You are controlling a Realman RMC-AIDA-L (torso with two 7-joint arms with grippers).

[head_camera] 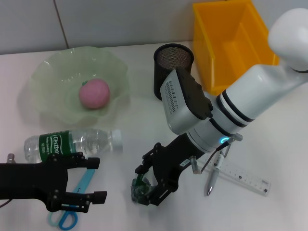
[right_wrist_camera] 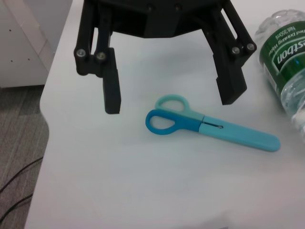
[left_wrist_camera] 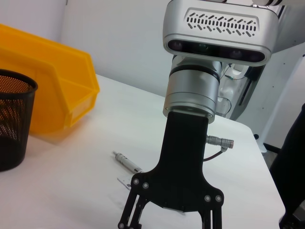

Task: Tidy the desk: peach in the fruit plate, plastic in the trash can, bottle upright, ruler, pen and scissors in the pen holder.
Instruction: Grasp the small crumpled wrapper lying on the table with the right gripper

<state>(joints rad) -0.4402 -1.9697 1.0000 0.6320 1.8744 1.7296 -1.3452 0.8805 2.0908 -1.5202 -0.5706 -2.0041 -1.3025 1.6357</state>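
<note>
The pink peach lies in the green fruit plate. A clear bottle with a green label lies on its side. My left gripper hovers open over the blue scissors; the right wrist view shows those scissors below its spread fingers. My right gripper is lowered at the front centre, jaws apart around a green plastic scrap. To its right lie the pen and the clear ruler.
The black mesh pen holder stands at the back centre, with the yellow bin to its right. The table's front edge runs close in front of the scissors.
</note>
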